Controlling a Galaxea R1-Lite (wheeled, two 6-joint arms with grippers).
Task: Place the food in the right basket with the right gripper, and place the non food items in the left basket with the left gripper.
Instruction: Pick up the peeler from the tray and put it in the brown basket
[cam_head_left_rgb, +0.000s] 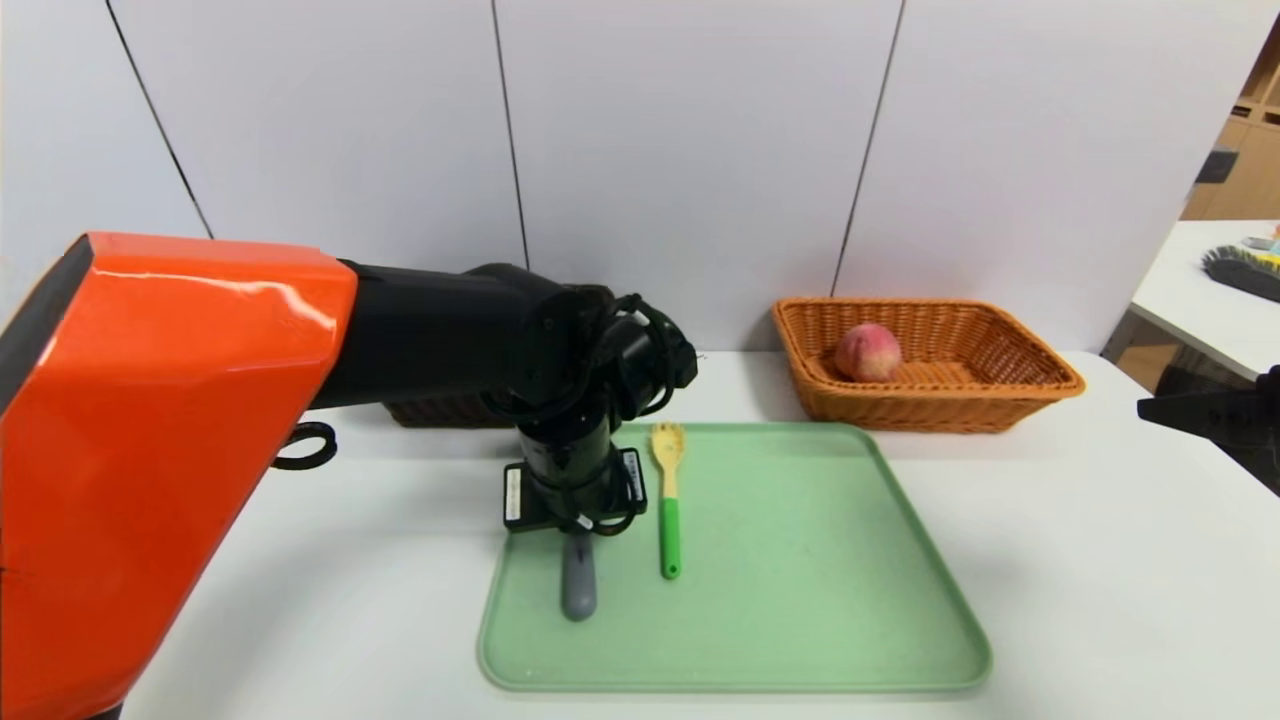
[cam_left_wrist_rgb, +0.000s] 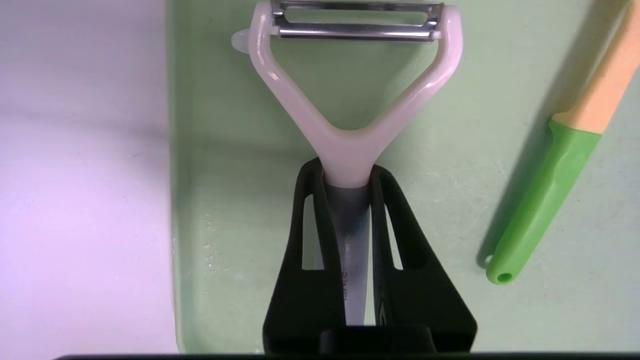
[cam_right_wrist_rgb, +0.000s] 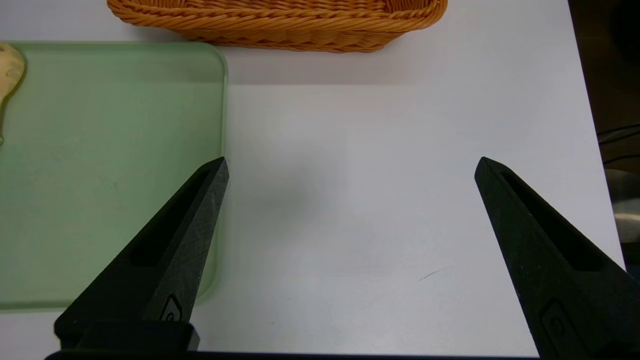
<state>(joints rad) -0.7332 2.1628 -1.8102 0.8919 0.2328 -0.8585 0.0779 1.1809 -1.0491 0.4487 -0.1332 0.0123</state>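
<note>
The peach (cam_head_left_rgb: 868, 352) lies in the orange right basket (cam_head_left_rgb: 900, 410) at the back right. On the green tray (cam_head_left_rgb: 800, 600) lies a Y-peeler with a white head (cam_left_wrist_rgb: 350, 135) and a grey handle (cam_head_left_rgb: 579, 585). My left gripper (cam_left_wrist_rgb: 346, 170) points straight down over the tray's left side and is shut on the peeler's neck, where white meets grey. A fork (cam_head_left_rgb: 668, 500) with a yellow head and green handle lies just right of it, untouched. The dark left basket (cam_head_left_rgb: 445, 410) is mostly hidden behind my left arm. My right gripper (cam_right_wrist_rgb: 351, 165) hangs open and empty over bare table right of the tray.
The white table (cam_head_left_rgb: 1050, 560) runs wide right of the tray, and its right edge (cam_right_wrist_rgb: 585, 125) is near my right gripper. A second table (cam_head_left_rgb: 1210, 290) with a brush stands beyond, at the far right. A panelled wall closes the back.
</note>
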